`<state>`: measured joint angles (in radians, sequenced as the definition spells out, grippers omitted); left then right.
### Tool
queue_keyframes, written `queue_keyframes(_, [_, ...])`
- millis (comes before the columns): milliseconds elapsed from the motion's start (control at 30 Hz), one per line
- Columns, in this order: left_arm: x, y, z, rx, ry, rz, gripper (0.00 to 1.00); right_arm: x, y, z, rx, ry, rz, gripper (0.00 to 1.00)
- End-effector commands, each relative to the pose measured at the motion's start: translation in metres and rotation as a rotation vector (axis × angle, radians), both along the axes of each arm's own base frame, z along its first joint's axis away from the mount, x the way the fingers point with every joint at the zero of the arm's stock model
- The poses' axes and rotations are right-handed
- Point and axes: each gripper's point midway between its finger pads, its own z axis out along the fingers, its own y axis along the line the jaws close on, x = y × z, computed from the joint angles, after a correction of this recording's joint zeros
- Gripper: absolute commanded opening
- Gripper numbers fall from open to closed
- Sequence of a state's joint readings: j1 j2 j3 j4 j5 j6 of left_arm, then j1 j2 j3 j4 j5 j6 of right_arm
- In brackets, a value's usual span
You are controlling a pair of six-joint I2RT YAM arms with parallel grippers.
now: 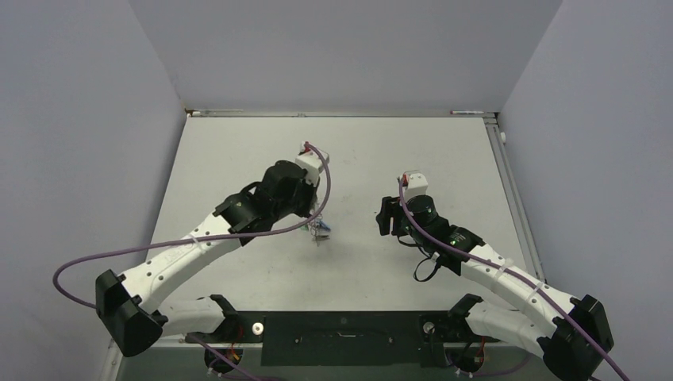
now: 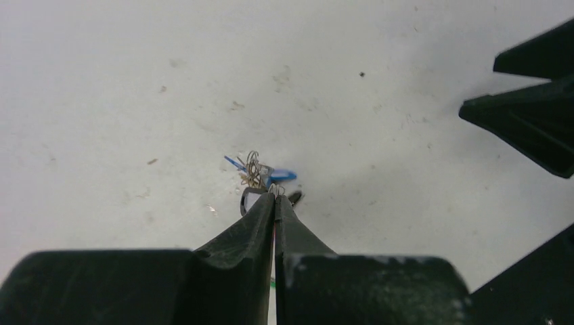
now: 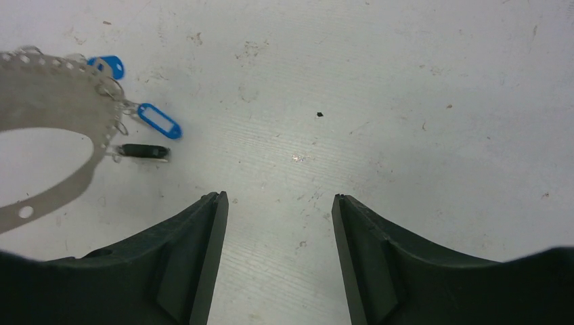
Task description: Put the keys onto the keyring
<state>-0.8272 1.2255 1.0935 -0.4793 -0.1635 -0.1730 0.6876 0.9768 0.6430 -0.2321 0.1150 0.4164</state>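
Your left hand (image 2: 274,198) is pinched tight on the grey metal loop keyring (image 3: 61,101), mid-frame above the white tabletop (image 1: 238,143) and well off every edge. A blue-headed key (image 3: 160,122) and a black-headed key (image 3: 143,152) sit at its rim, upper left of the right wrist view. Your right hand (image 3: 279,196) stands wide, holding nothing, with bare tabletop ahead.

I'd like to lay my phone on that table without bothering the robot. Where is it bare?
Bare: the far strip of the table along the back wall, and the near stretch ahead of the black base plate. Crowded: the middle, where the closed left gripper holds up the keys and keyring, with the open right gripper beside.
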Motion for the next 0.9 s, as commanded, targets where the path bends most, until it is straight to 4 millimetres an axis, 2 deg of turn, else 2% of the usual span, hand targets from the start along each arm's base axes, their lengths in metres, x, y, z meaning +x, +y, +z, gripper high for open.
queue_keyframes(0, [0.022,0.046,0.065,-0.005,-0.151,0.12,0.0,0.009,0.007,0.021,0.059,-0.048,-0.009,0.59])
queue_keyframes(167, [0.032,0.104,0.083,0.252,-0.245,0.227,0.0,0.009,0.01,0.022,0.066,-0.045,-0.001,0.59])
queue_keyframes(267, [0.031,0.113,0.086,0.338,-0.257,0.202,0.0,0.009,0.01,0.021,0.066,-0.043,0.0,0.59])
queue_keyframes(400, [0.03,0.1,0.068,0.372,-0.204,0.107,0.0,0.01,0.011,0.02,0.064,-0.038,0.0,0.59])
queue_keyframes(667, [0.019,0.044,-0.023,0.439,0.03,-0.123,0.0,0.008,0.002,0.011,0.051,-0.018,-0.047,0.59])
queue_keyframes(867, [0.011,0.002,-0.071,0.503,0.146,-0.254,0.0,0.012,-0.008,0.004,0.033,-0.017,-0.116,0.59])
